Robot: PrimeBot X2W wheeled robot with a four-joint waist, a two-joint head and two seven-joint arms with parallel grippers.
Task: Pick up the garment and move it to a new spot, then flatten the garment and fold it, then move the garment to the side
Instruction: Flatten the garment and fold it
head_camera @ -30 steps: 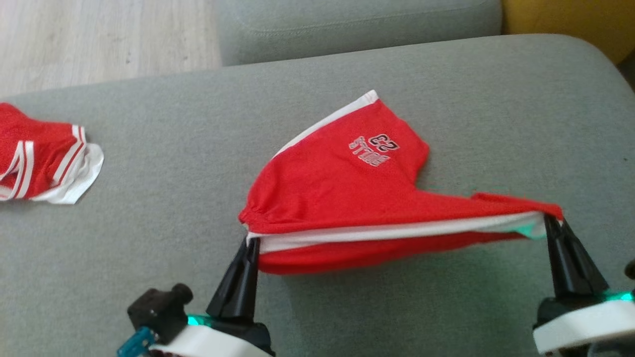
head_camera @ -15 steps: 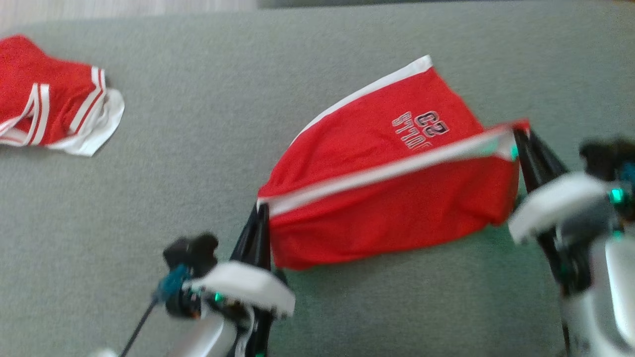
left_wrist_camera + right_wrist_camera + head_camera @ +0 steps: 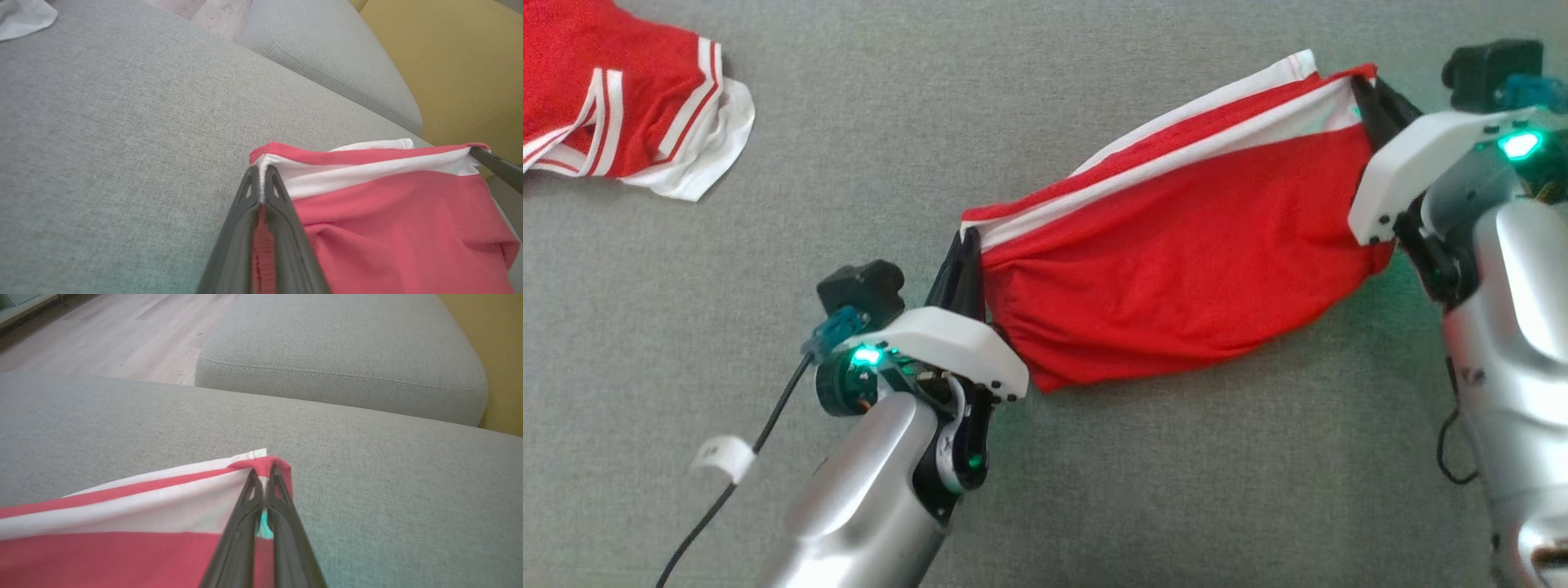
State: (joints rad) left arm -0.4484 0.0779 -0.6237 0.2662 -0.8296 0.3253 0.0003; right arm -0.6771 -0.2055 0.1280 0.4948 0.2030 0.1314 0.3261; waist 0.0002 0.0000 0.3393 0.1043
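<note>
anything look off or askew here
Nothing spilled or torn. The red shorts, pinched at two corners by the left gripper and right gripper, stretch slanted and sag, white edges of the layers not lined up. A second red garment lies crumpled at the head view's upper left.

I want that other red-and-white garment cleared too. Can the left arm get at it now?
Probably not yet: the left hand is shut on the red shorts, shared with the right hand. The grey cushion toward the other garment is bare, so the way looks free once it lets go.
</note>
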